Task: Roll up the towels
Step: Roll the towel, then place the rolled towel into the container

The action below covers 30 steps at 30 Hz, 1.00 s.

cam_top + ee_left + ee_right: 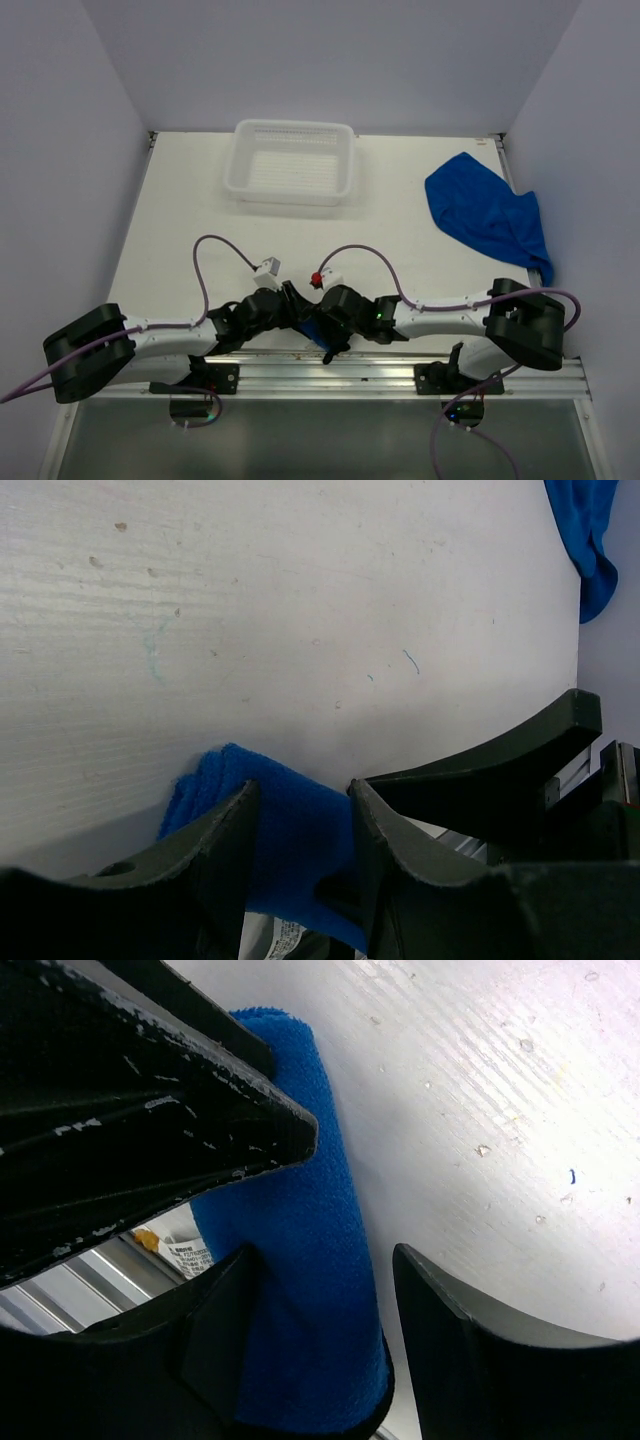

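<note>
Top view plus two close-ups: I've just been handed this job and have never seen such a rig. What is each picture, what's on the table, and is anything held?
The top view looks down from behind two robot arms, the left arm and the right arm, bolted at the table's near edge. Each close-up comes from a camera on one wrist and shows that arm's own two fingers.

On the white table are a white basket at the far side, a loose blue towel at the far right, and a rolled towel between the arms.

The left gripper has closed on the rolled towel, which fills the gap between its fingers. The right gripper straddles the same towel, open, with a gap at one finger.
</note>
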### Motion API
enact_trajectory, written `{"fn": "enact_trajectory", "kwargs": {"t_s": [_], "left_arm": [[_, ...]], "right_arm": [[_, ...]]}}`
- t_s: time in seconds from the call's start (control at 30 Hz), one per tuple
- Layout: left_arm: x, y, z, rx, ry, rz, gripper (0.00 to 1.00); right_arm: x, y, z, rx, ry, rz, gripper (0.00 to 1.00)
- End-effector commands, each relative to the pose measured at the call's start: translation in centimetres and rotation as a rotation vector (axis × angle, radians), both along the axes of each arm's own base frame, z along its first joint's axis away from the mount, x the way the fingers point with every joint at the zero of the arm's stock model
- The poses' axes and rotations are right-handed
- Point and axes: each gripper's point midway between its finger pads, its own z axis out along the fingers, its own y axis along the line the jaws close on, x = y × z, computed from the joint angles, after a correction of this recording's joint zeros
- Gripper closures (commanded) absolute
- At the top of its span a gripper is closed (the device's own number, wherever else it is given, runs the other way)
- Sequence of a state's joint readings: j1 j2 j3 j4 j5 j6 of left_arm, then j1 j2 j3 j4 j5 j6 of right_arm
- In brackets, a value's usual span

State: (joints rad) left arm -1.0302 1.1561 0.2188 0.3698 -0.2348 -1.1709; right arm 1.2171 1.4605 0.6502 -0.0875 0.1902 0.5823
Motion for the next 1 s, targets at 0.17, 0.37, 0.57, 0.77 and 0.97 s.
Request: {"fn": "enact_trajectory", "kwargs": {"t_s": [0.17, 0.37, 0.57, 0.77, 0.97], "left_arm": [[-0.5, 2.0, -2.0, 0.099, 0.024, 0.03, 0.53], [0.3, 2.0, -1.1, 0.142, -0.027, 0.015, 0.48], [2.2, 2.3, -0.5, 0.158, -0.025, 0.005, 0.47], [4.6, 4.3, 2.3, 0.134, -0.054, 0.046, 0.4], [7.8, 7.1, 8.2, 0.149, -0.125, 0.091, 0.27]], "right_arm": [[-0.1, -1.9, -2.3, -0.077, -0.002, -0.013, 0.43], [-1.3, -1.9, -2.7, -0.094, -0.006, 0.0, 0.59], [-2.9, -2.1, -5.0, -0.139, 0.003, -0.016, 0.7], [-2.9, -1.7, -4.2, -0.109, -0.008, -0.049, 1.0], [-2.4, -1.1, -1.9, -0.082, -0.031, -0.061, 1.0]]}}
